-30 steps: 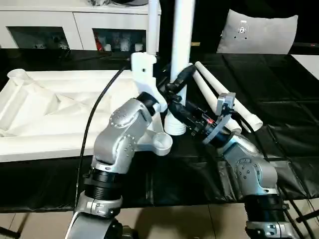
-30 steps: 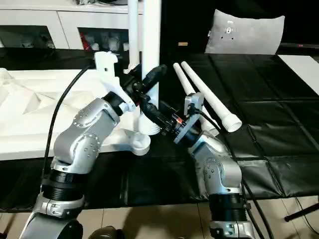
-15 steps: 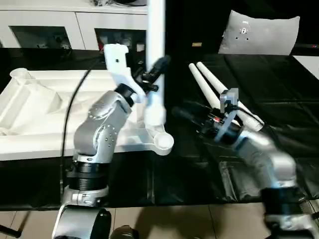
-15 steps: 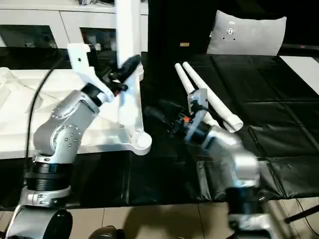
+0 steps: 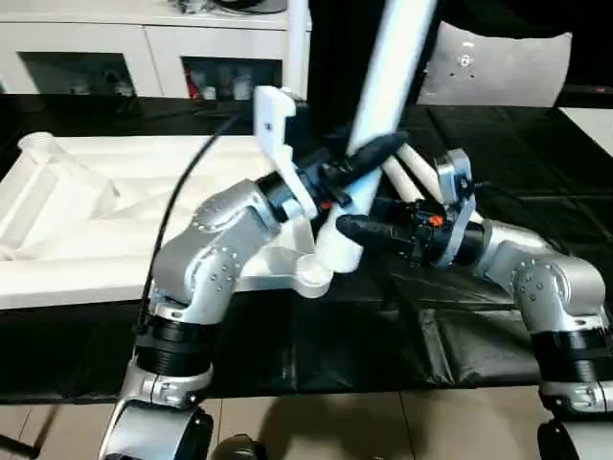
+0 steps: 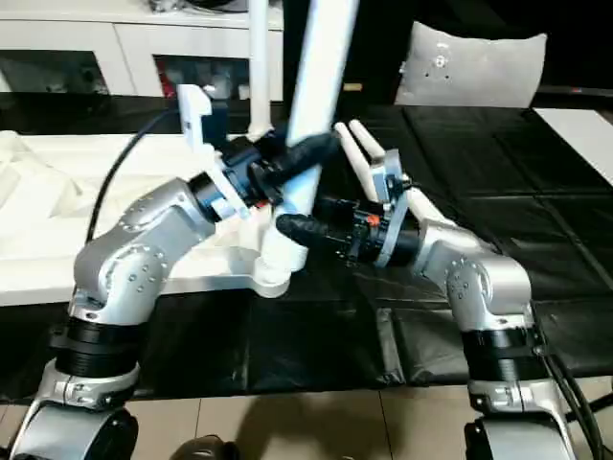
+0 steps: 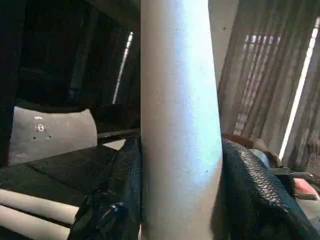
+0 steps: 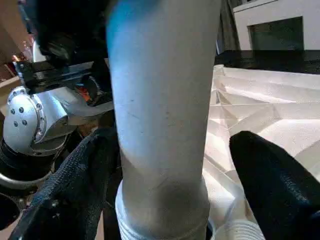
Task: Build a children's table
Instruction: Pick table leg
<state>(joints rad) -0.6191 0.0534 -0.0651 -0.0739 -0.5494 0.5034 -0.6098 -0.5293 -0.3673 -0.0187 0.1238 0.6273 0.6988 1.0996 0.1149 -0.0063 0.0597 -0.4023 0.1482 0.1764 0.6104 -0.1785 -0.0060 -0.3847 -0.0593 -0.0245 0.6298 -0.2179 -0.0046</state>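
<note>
The white table top (image 5: 96, 220) lies ribbed side up on the black sheet, a round corner socket (image 5: 311, 278) at its near right corner. My left gripper (image 5: 362, 165) is shut on a white leg (image 5: 393, 67), the black fingers (image 7: 112, 200) pressing both its sides. The leg tilts with its top to the right, its threaded lower end (image 5: 335, 254) just above that socket. My right gripper (image 5: 343, 230) is open, its fingers (image 8: 270, 200) straddling the leg's lower part with a gap. Another leg (image 5: 299, 43) stands upright at the top's far corner. Two more legs (image 6: 359, 144) lie behind my arms.
The black-sheeted work table (image 5: 536, 153) stretches to the right. A grey cushion (image 5: 498, 67) leans at the back right, and a white cabinet (image 5: 144, 38) runs along the back. The table's front edge drops to the floor (image 5: 335, 422).
The held leg has gone from upright to tilted, top to the right, its lower end back by the near socket. My right gripper, apart half a second ago, now straddles its lower part.
</note>
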